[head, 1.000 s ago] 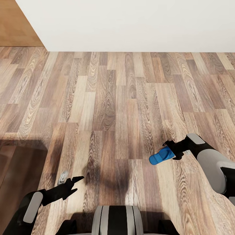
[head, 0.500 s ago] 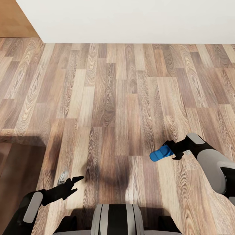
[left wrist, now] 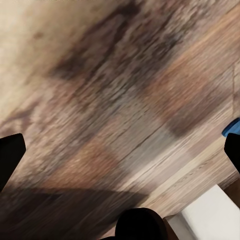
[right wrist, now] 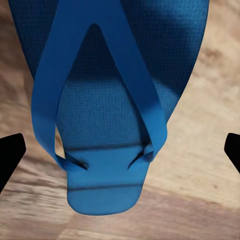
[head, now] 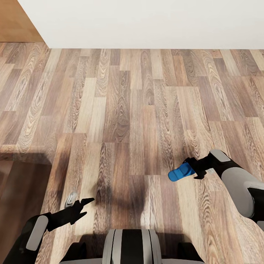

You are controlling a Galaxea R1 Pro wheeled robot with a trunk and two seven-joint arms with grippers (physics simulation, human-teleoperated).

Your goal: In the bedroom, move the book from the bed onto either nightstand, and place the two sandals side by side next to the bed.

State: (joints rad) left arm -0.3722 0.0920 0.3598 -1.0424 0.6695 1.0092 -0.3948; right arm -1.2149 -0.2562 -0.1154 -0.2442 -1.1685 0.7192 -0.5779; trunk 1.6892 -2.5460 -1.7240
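One sandal (head: 180,172) lies on the plank floor (head: 139,110) in the head view, below the open, empty right gripper (head: 193,168); the left gripper (head: 81,207) is spread, empty; I judge it at rest, needing the bedside next; the right wrist view shows the sandal's straps (right wrist: 107,95) close up.

bright even light, soft dark robot shadow on floor (head: 121,198) nr base, blurry smeared left wrist pic, head view sharp
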